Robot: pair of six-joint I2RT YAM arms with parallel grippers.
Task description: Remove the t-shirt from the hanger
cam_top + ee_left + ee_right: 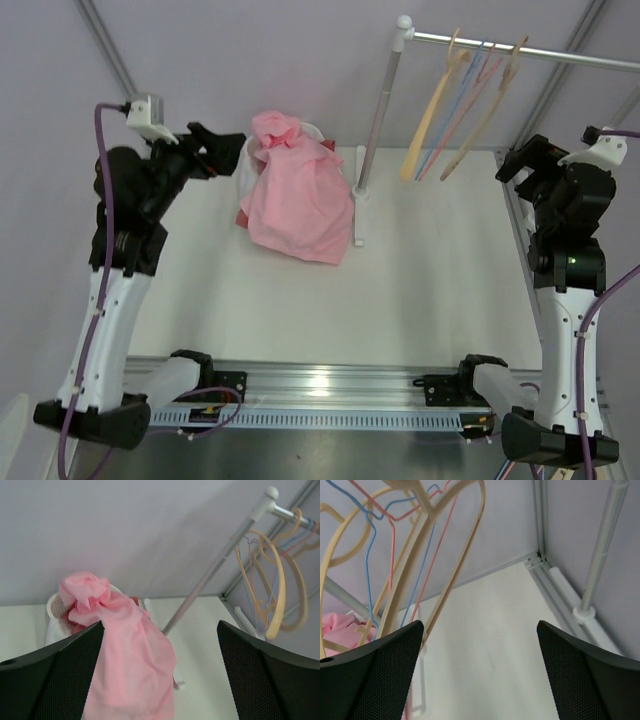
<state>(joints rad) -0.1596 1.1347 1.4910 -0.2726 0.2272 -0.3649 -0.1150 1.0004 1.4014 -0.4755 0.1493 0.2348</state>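
The pink t-shirt (pixel 295 190) lies bunched and draped over a white basket (pixel 52 605) at the left rear of the table (pixel 430 290), well apart from the hangers (pixel 455 110), which all hang bare on the rail (pixel 520 50). Whether any hanger is buried inside the cloth cannot be told. The left gripper (pixel 228 143) hovers well up and away from the heap with its jaws spread wide and nothing between them. The right gripper (pixel 518 162) sits near the bare hangers, its jaws likewise wide apart and holding nothing. The main risk appears to be needless contact. If the left arm pushes forward, its fingers could snag a loose fold and drag the shirt off the basket, or tip the light basket itself. A reach from the right arm could knock the hangers, swing them into one another, or slide them along the rail. The upright pole (pixel 375 110) stands just beside the shirt's edge, so a sideways pull on the cloth might catch it and rock the stand.
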